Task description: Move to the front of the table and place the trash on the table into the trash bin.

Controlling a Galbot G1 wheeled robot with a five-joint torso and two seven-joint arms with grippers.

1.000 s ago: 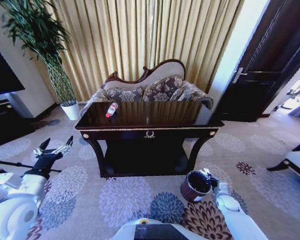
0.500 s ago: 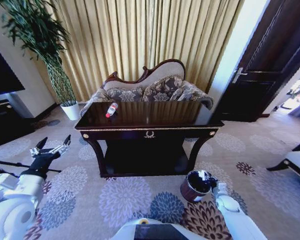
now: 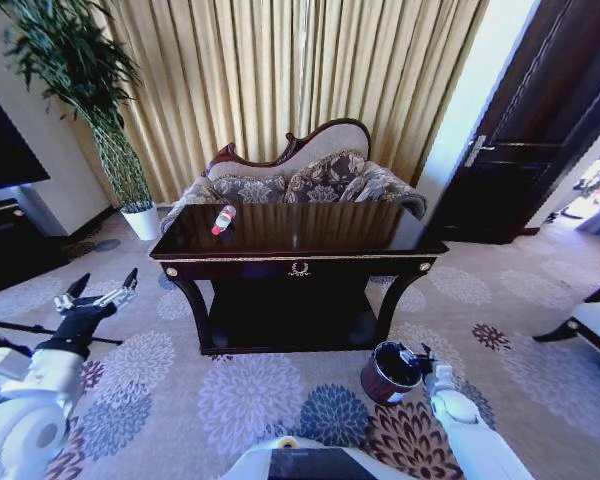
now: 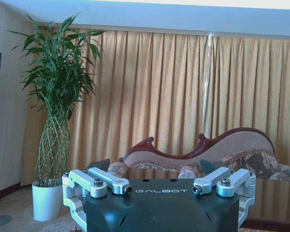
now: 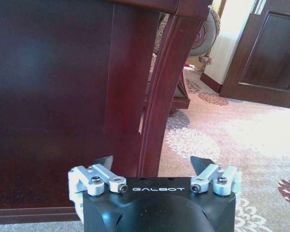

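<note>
On table (image 3: 310,232), bottle (image 3: 223,219) left to bin; trash bin (image 3: 390,372) likely holds earlier wads. Right gripper (image 3: 417,358) beside bin, left gripper (image 3: 98,297) raised, both spread, empty.

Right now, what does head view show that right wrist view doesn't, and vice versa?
Head view alone: the bottle lying on the table top, the trash bin on the carpet by the right tool, and the left tool, open. Right wrist alone: a close look at the right tool's open fingers. Both: the table's curved leg, carpet and dark door.
</note>
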